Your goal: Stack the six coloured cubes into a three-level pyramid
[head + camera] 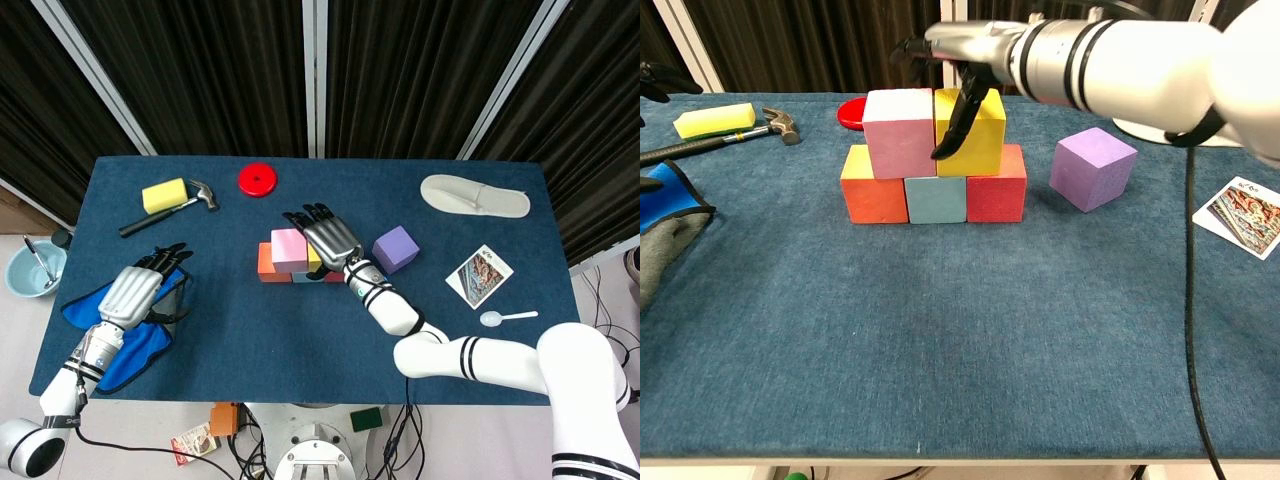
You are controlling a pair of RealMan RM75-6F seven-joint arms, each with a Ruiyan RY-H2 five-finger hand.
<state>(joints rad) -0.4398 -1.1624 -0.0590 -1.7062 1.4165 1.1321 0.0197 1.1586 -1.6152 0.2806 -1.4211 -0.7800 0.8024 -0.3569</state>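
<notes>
Three cubes form the bottom row: orange [872,190], light blue [936,200] and red [997,190]. On them sit a pink cube [899,135] and a yellow cube [985,140], side by side. A purple cube [1094,168] stands alone on the table to the right of the stack. My right hand [958,55] hovers just over the yellow cube, fingers spread, one digit hanging down in front of the cube; it holds nothing. In the head view the right hand [328,237] covers most of the yellow cube. My left hand [132,292] lies open over a blue cloth [110,345], far left.
A hammer [170,210], a yellow sponge [164,194] and a red disc [257,179] lie at the back left. A white slipper [474,196] is at the back right, a picture card [479,276] and a white spoon [507,318] near the right edge.
</notes>
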